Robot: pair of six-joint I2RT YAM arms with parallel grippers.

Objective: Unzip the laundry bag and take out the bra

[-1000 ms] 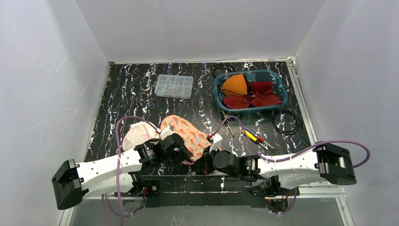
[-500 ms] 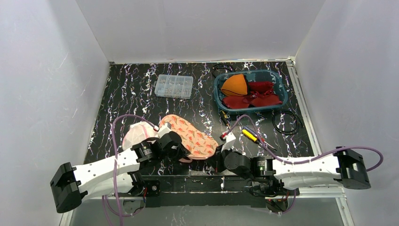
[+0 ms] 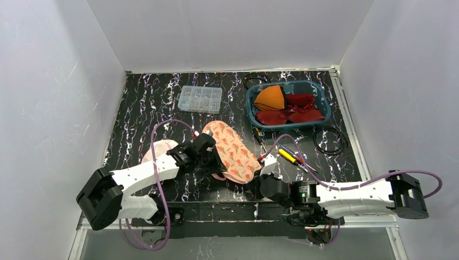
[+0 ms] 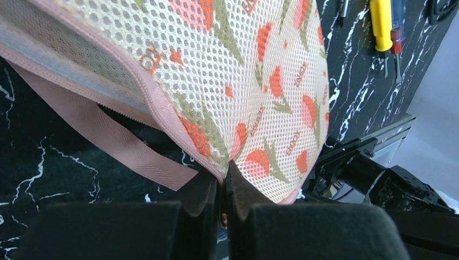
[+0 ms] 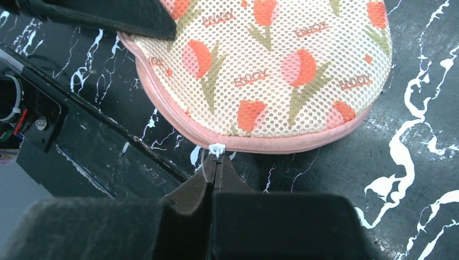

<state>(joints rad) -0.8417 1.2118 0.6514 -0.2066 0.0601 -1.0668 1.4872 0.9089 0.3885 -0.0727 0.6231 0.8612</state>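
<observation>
The laundry bag (image 3: 234, 151) is a cream mesh pouch with orange tulips and pink trim, lying near the table's front middle. My left gripper (image 3: 212, 160) is shut on the bag's pink edge (image 4: 223, 172), and a pink strap (image 4: 124, 146) hangs beside it. My right gripper (image 3: 264, 174) is at the bag's near right corner. It is shut on the white zipper pull (image 5: 216, 150) on the pink zipper seam (image 5: 281, 142). A pale pink rounded piece (image 3: 156, 152) lies left of the bag. I cannot tell whether it is the bra.
A clear plastic parts box (image 3: 200, 99) sits at the back middle. A teal basin (image 3: 325, 102) with orange and red cloths stands at the back right. Screwdrivers (image 3: 290, 156) and a black cable loop (image 3: 329, 140) lie right of the bag.
My left gripper has carried the bag's edge away from the front edge and to the right, turning the bag. My right gripper has shifted right along the bag's near rim.
</observation>
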